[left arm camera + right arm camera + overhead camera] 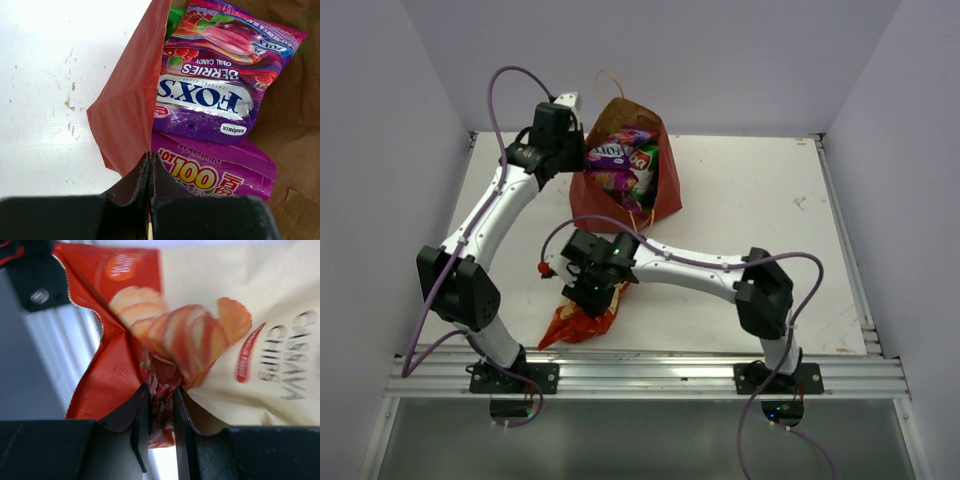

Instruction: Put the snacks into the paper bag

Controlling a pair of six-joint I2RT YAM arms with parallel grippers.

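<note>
The reddish-brown paper bag (620,207) stands open at the back of the table. My left gripper (578,150) is shut on its left rim, and in the left wrist view the jaws (149,159) pinch the bag's wall (127,115). Inside lie two purple candy packs (210,95) (215,172) and a green-edged packet (175,15). Near the front edge, my right gripper (592,298) is shut on the crumpled edge of the beige-orange chips packet (578,322). The right wrist view has that packet (210,305) bunched between the fingers (160,392). No blue packet can be made out.
The white table (750,220) runs right of the bag. An aluminium rail (650,375) lines the front edge, close in front of the chips packet. Grey walls enclose the table on three sides. The right arm's forearm (690,270) crosses the middle of the table.
</note>
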